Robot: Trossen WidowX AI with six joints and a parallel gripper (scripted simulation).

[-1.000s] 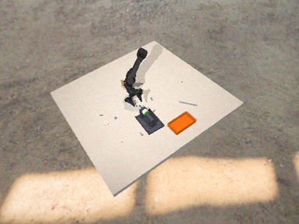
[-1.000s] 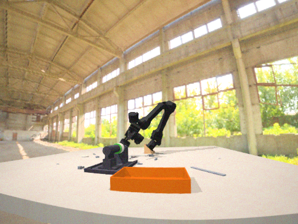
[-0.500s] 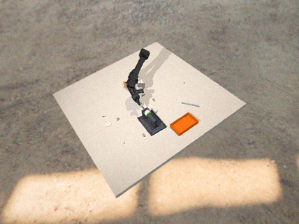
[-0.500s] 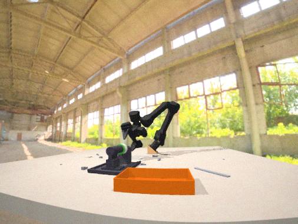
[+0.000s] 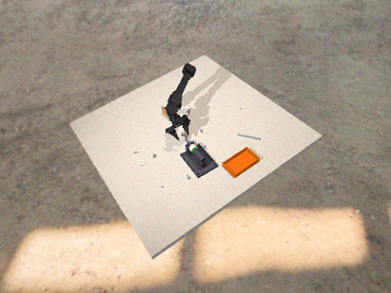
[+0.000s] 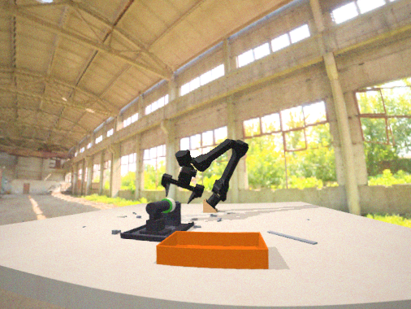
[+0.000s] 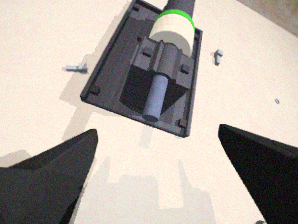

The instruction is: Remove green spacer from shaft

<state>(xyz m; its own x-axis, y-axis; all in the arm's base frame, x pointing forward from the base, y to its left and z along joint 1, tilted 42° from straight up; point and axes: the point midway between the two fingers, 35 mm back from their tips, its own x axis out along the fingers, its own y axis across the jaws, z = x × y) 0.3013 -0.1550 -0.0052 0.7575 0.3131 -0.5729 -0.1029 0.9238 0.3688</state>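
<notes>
The grey-blue shaft sticks out of a dark support block on the dark base. Behind that block sits a cream spacer, then the green spacer against the dark round housing. No spacer is seen lying loose beside the base. My gripper is open and empty, above and just beyond the shaft's free end, with the fingertips wide apart to either side. The shaft's inner part is hidden by the spacers and block.
An orange tray stands beside the base. A thin grey rod lies past it. Small bolts lie close to the base, and a pale ring lies on its other side from the tray.
</notes>
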